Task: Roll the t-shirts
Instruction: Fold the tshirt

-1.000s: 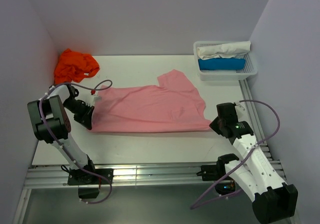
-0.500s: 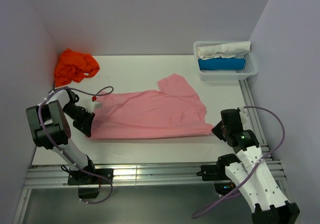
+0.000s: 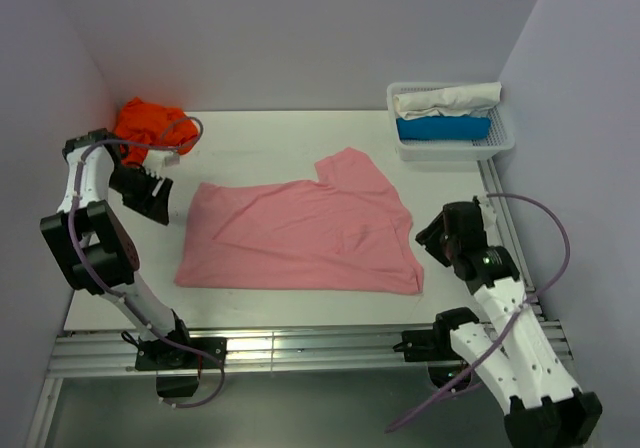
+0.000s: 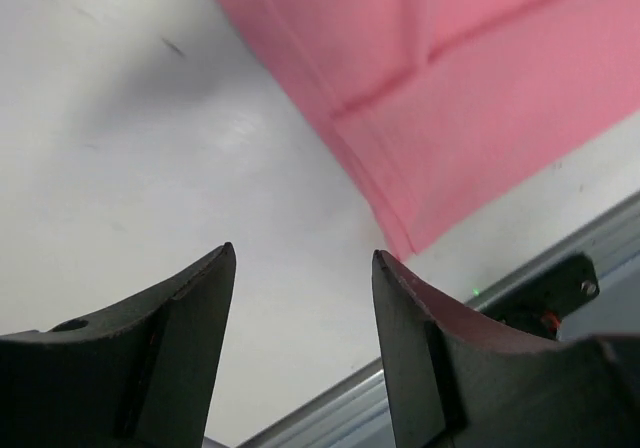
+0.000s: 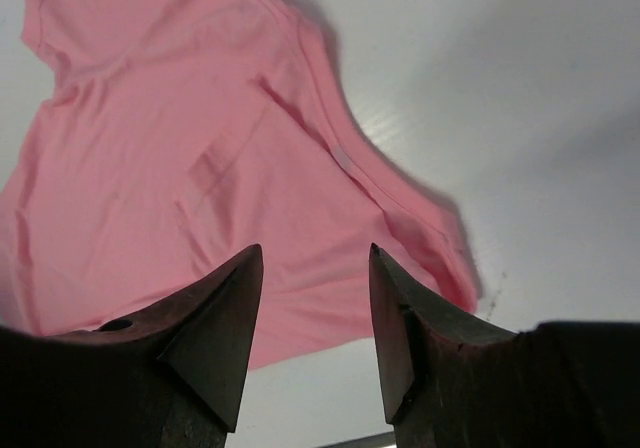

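A light pink t-shirt lies spread flat in the middle of the white table, one sleeve pointing toward the back. An orange t-shirt sits crumpled in the back left corner. My left gripper hangs open just left of the pink shirt's left edge, apart from it. In the left wrist view the left gripper holds nothing, with the pink shirt beyond it. My right gripper is open by the shirt's right corner. In the right wrist view the right gripper is empty above the pink shirt.
A white mesh basket at the back right holds a white roll and a blue roll. Metal rails run along the table's near edge. Walls close in on the left, back and right.
Both grippers have opened and let go of the pink shirt's near corners. The left gripper rose and swung back left; the shirt now lies flatter and wider.
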Controlling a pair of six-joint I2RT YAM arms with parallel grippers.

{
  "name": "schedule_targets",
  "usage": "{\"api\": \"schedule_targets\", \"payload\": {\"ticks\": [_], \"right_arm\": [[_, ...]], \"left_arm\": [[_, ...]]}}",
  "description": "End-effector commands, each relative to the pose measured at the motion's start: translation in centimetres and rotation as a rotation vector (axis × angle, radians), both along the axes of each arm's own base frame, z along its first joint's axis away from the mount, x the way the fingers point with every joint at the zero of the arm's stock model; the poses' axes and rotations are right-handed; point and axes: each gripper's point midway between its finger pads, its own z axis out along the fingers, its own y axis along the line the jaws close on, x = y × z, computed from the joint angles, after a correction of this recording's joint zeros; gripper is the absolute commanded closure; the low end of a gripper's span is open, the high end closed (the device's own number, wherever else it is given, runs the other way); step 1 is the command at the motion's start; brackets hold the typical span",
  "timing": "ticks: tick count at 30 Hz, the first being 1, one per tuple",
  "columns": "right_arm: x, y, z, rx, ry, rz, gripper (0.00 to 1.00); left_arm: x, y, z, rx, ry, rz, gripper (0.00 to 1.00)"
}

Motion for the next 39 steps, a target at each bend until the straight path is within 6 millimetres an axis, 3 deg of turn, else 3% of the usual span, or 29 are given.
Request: {"api": "schedule_targets", "payload": {"ticks": [1,2,3,4,5,6,7,8,9,10,11,12,14,16,17,18,24,30,39], "right_arm": [[5.8,1.4,4.4,-0.022,-0.135,0.077,0.46],[7.0,1.6,3.7,-0.032,-0.095,0.086,0.47],[8.4,1.8,4.2,-0.038,-0.118,0.096,0.47],[9.6,2.0,5.4,-0.05,-0.139,0.107,0.47],[10.8,2.2,4.4,-0.064,-0.098,0.117,0.47],[12.2,2.5,5.7,-0.067,-0.127,0.12,0.47],[13.0,2.6,5.8,-0.082,-0.124,0.134,0.47],[14.1,2.8,4.7,-0.092,-0.087,0.146,0.47],[15.4,3.1,5.6,-0.093,-0.111,0.153,0.47],[16.2,3.2,5.6,-0.104,-0.106,0.161,0.47],[17.1,3.4,4.3,-0.11,-0.067,0.172,0.47],[18.3,3.8,5.0,-0.109,-0.086,0.18,0.47],[19.8,4.0,3.6,-0.123,-0.042,0.196,0.48],[21.2,4.5,3.6,-0.121,-0.046,0.214,0.48],[21.7,4.7,2.4,-0.119,-0.016,0.219,0.48],[22.3,5.1,2.4,-0.11,-0.021,0.23,0.49],[23.8,6.2,0.2,-0.094,0.016,0.255,0.5],[24.0,6.2,-2.0,-0.103,0.061,0.254,0.5],[23.6,6.3,-4.5,-0.093,0.098,0.255,0.51]], "left_arm": [[5.8,-0.5,2.7,-0.083,-0.109,0.079,0.38],[7.2,-0.9,2.9,-0.109,-0.127,0.092,0.38],[8.7,-1.0,1.8,-0.129,-0.119,0.099,0.39],[10.7,-1.2,2.6,-0.13,-0.156,0.126,0.39],[11.8,-1.3,2.3,-0.129,-0.165,0.138,0.4],[13.4,-2.0,1.7,-0.138,-0.173,0.14,0.41],[14.2,-2.3,1.2,-0.136,-0.177,0.144,0.41],[15.1,-2.6,0.8,-0.129,-0.19,0.153,0.4],[15.9,-3.4,-0.1,-0.127,-0.177,0.166,0.39],[16.7,-3.9,-0.5,-0.137,-0.188,0.165,0.39],[17.1,-4.3,-0.9,-0.145,-0.182,0.164,0.38],[17.2,-5.3,-2.0,-0.158,-0.149,0.165,0.38],[18.0,-5.7,-2.5,-0.165,-0.148,0.176,0.36],[18.5,-6.0,-3.3,-0.175,-0.139,0.198,0.35],[19.1,-5.8,-3.3,-0.173,-0.156,0.207,0.34],[19.2,-5.9,-3.8,-0.174,-0.148,0.217,0.34],[19.4,-6.2,-5.2,-0.144,-0.124,0.201,0.36],[18.4,-6.1,-6.6,-0.104,-0.088,0.19,0.43],[18.3,-6.6,-7.4,-0.1,-0.079,0.172,0.41]]}}
